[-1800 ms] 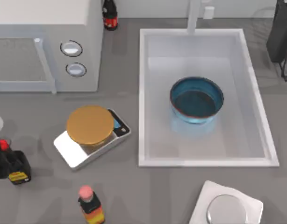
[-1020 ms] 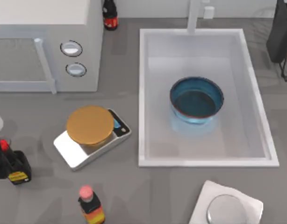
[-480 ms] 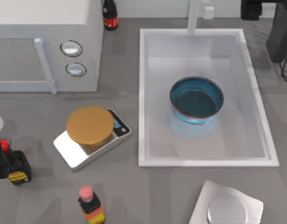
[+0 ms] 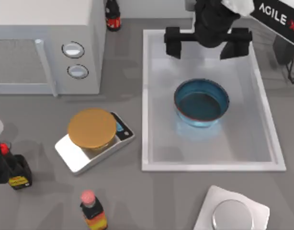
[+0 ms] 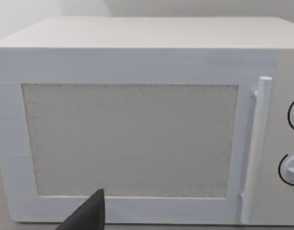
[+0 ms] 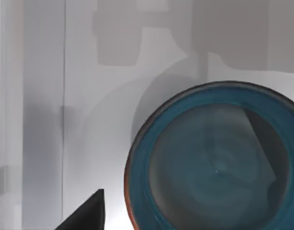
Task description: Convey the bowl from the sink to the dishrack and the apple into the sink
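A glossy blue bowl (image 4: 201,102) with a thin reddish-brown rim and a darker blue inside is seen in the white sink (image 4: 147,96). The right pincer (image 4: 207,42) is black. The desk (image 4: 137,196) is grey. The microwave (image 4: 46,45) is white, its door panel finely speckled grey. A golden disc tops the white scale (image 4: 93,139). A dark bottle (image 4: 93,211) is capped pink-red.
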You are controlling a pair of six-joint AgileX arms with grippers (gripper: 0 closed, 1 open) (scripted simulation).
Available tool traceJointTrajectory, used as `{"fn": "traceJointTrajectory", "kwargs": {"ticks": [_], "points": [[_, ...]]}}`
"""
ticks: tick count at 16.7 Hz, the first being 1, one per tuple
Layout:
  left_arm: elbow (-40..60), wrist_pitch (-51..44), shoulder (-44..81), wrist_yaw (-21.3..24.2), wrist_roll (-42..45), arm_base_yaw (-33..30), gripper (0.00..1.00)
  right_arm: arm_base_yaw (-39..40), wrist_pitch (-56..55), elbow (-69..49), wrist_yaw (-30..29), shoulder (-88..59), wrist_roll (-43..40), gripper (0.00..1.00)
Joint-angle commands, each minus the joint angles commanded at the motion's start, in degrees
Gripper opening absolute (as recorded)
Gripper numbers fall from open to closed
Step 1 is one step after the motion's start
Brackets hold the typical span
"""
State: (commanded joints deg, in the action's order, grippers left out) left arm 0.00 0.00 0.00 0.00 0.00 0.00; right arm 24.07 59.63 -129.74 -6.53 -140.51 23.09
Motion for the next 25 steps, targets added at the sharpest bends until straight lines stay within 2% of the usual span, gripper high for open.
{"fn": "traceJointTrajectory", "kwargs": {"ticks": [4, 9, 14, 21, 25], "points": [[0.0, 0.0, 0.0, 0.0, 0.0, 0.0, 1.0, 3.9, 8.2, -11.0, 0.0, -9.7, 5.1, 1.0], [0.0, 0.0, 0.0, 0.0, 0.0, 0.0, 1.0, 5.8, 12.3, -15.4, 0.1, -13.0, 7.8, 1.0], [0.0, 0.0, 0.0, 0.0, 0.0, 0.0, 1.0, 5.6, 12.0, -15.3, 0.1, -13.1, 7.6, 1.0], [0.0, 0.0, 0.0, 0.0, 0.0, 0.0, 1.0, 4.8, 0.9, -14.0, 0.1, -22.7, 6.8, 1.0], [0.0, 0.0, 0.0, 0.0, 0.0, 0.0, 1.0, 4.7, 0.1, -13.9, 0.1, -23.5, 6.7, 1.0]]}}
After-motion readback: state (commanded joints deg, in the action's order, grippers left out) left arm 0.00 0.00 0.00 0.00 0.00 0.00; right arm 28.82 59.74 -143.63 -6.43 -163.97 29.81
